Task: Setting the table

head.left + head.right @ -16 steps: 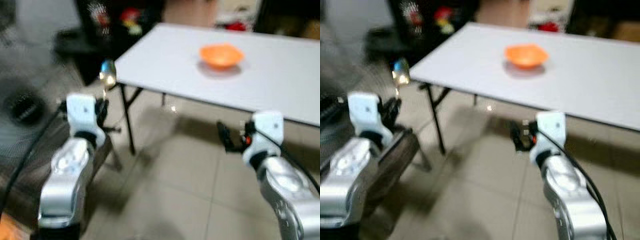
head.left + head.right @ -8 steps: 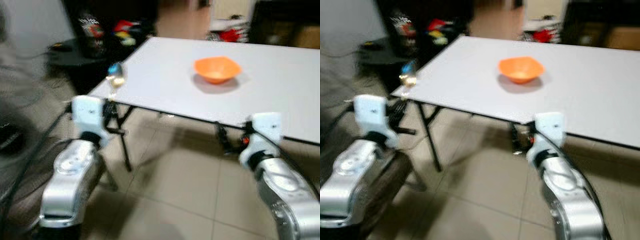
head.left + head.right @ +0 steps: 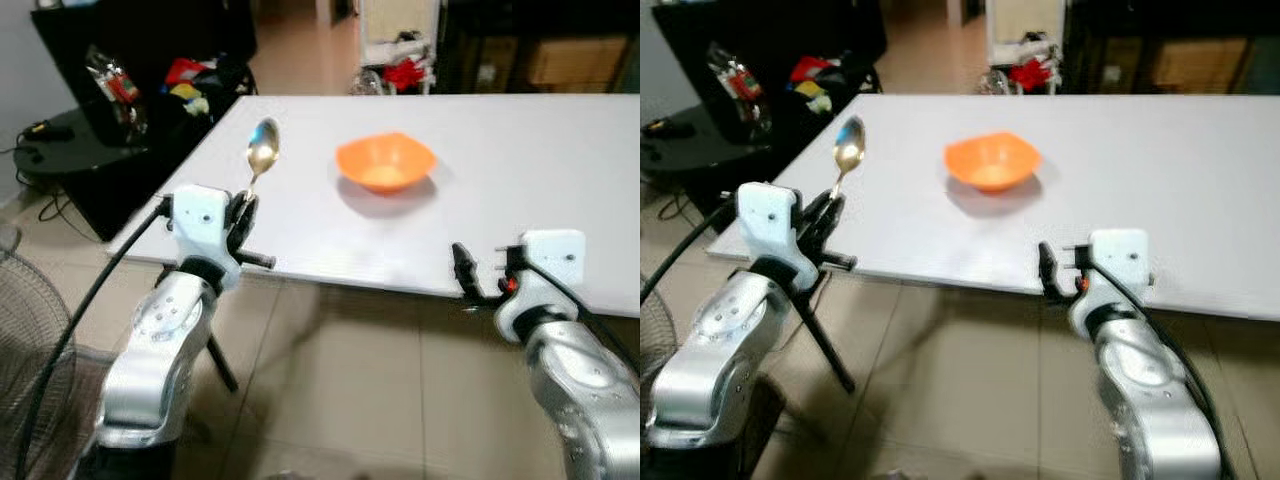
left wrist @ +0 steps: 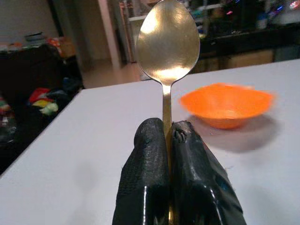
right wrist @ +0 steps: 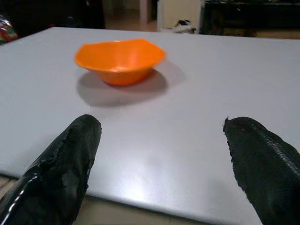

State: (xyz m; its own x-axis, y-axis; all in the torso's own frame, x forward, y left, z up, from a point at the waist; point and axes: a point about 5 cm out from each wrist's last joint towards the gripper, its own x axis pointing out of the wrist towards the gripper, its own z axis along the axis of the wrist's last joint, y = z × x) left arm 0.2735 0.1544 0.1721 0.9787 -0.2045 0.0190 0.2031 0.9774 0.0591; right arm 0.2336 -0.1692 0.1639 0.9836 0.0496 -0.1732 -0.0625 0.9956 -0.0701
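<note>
Here the left gripper (image 4: 168,140) is pinching a shiny gold metal spoon (image 4: 167,42) upright near the glossy orange plastic bowl (image 3: 385,163), while the right gripper (image 5: 161,154) is hanging wide apart, holding nothing, at the smooth white table (image 3: 560,160) edge.

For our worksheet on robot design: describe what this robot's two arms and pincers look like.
Both arms are glossy silver with rounded shells, each ending in a white boxy wrist block. A black cable runs along each arm. The left pincer and right pincer each have two long black fingers with a textured surface. A small red spot shows at the right wrist.
</note>
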